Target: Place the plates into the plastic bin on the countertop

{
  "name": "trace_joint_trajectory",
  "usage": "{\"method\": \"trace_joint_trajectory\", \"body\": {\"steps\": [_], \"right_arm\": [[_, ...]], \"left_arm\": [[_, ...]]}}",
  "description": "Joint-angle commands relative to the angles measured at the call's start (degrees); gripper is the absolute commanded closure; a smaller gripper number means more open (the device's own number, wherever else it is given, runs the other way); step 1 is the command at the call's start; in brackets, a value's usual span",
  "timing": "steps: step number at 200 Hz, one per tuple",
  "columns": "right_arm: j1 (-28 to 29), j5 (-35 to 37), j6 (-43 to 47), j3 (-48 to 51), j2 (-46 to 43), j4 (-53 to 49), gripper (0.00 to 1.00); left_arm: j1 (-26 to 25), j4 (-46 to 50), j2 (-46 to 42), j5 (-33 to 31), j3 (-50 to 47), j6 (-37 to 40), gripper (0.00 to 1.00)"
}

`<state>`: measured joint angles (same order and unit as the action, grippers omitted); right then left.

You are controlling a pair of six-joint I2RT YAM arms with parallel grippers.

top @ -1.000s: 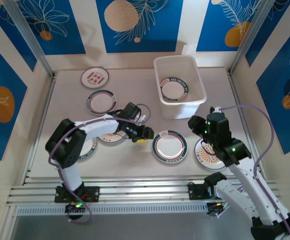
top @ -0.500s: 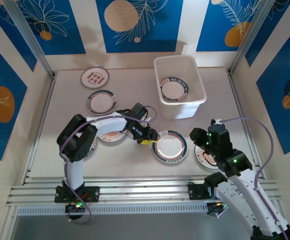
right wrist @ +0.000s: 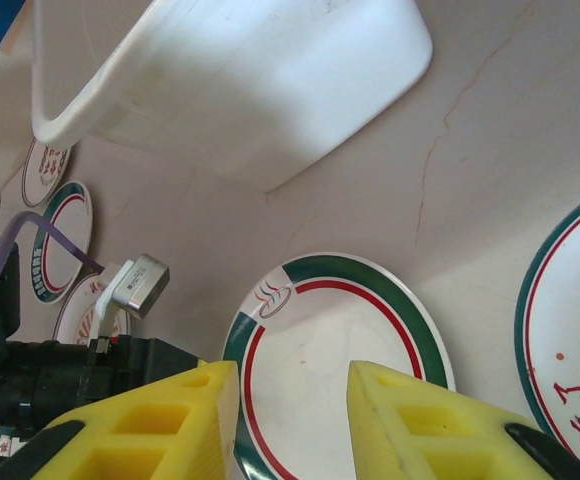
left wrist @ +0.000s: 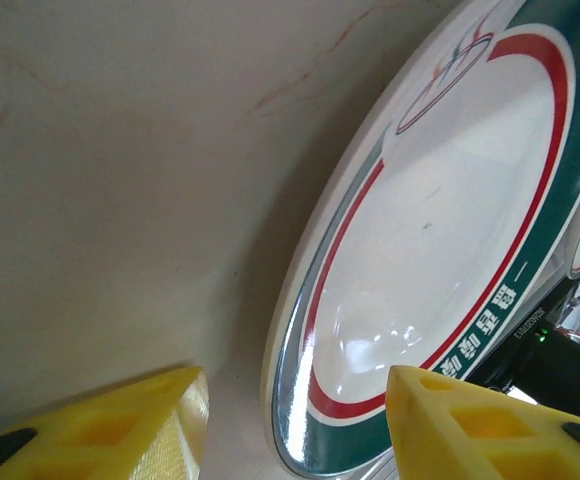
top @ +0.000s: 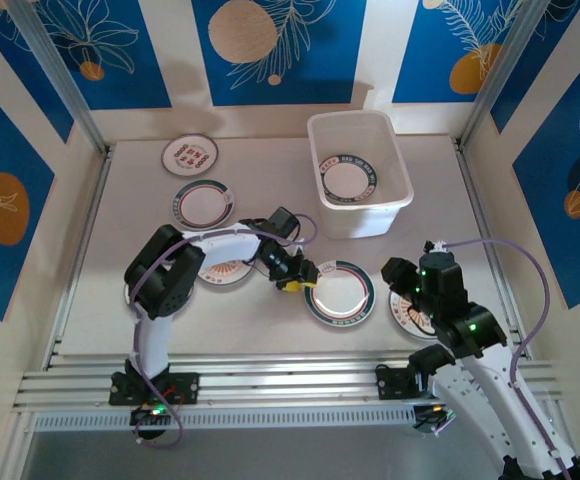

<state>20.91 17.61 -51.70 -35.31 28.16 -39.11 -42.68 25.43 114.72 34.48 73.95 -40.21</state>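
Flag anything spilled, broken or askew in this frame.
Nothing stands out. The plastic bin sits upright with one plate flat inside; the other plates lie flat on the countertop, none visibly chipped. The left gripper has its jaws open at the edge of the green-rimmed plate.

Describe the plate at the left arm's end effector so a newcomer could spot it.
Find the white bin at the back right. Just in front of it lies the plate, the left end effector at its rim. Its green-and-red rim rings a plain white centre; its right neighbour has orange print.
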Motion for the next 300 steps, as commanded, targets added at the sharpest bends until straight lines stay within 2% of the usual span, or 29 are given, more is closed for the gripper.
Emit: {"method": "trace_joint_trajectory", "body": {"steps": [1,137,207,300], "right_arm": [[-0.6,-1.9,0.6,1.2,-0.9,-0.5,0.65],[-2.9,-4.1,0.3,2.5,-1.0,-0.6,0.65],[-2.9,-3.8,-1.1,3.7,-3.0,-1.4,0.66],[-2.9,-4.0,-1.6,3.9,-3.0,-1.3,0.66]], "left_arm": [[-0.9,2.7,1.4,1.2,2.6,0.1,0.49],[-1.0,5.1,5.6,2.4,6.0,0.3,0.57],[-0.9,5.3,6.7,3.2,6.8,0.6,0.75],[-0.9,3.5,4.6,2.3,4.9,0.1,0.91]]}}
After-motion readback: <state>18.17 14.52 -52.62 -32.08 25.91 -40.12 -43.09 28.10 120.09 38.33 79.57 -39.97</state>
